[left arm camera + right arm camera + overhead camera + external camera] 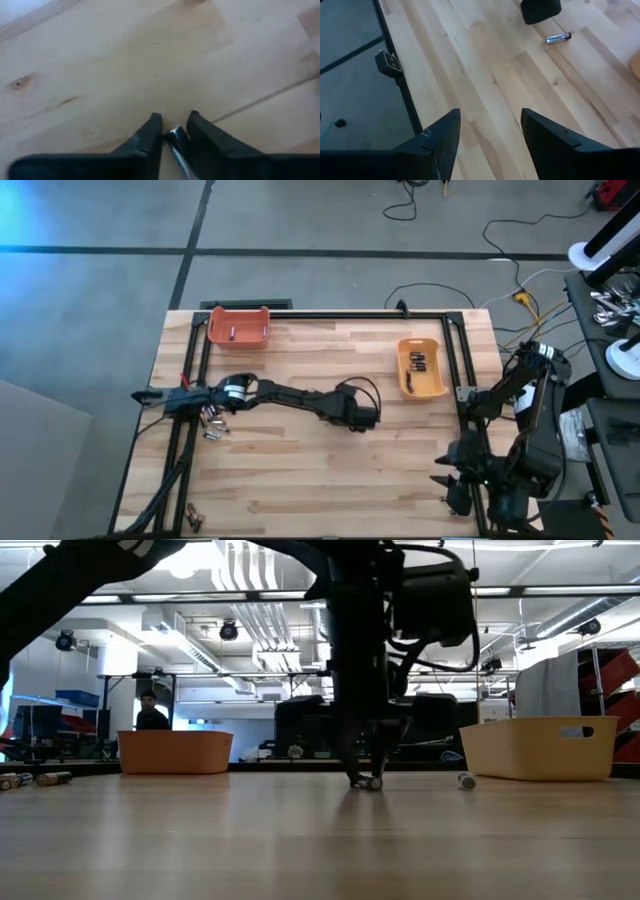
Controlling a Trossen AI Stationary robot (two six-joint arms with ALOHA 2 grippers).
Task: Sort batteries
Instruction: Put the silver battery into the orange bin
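Batteries lie in several spots on the counter (300,470). The high view shows a cluster (212,423) at centre left beside the left arm's base, two more (191,514) at the bottom left edge, and the left end effector (366,423) reaching to mid-frame. The left wrist view shows what it holds: a silvery battery (172,137) clamped between its dark fingers (150,135), touching the wood. The low view confirms this from the side, with the battery's end at the fingertips on the counter surface just right of centre frame, and a second loose battery (467,780) lying right of it, near the yellow bin (540,748). The right wrist view picks up that same loose battery (558,38) at its upper right.

The orange bin (238,327) sits at the upper left of the high view with one small battery (229,334) inside. The yellow bin at centre right holds several dark batteries (417,364) in a group. The low view shows only the bins' walls, not their contents, plus a few batteries (30,779) at the far left edge.

The right end effector (490,132) waits at the lower right of the high view, just inside the counter's right edge, fingers spread apart and holding nothing. A person (150,712) shows in the room behind.
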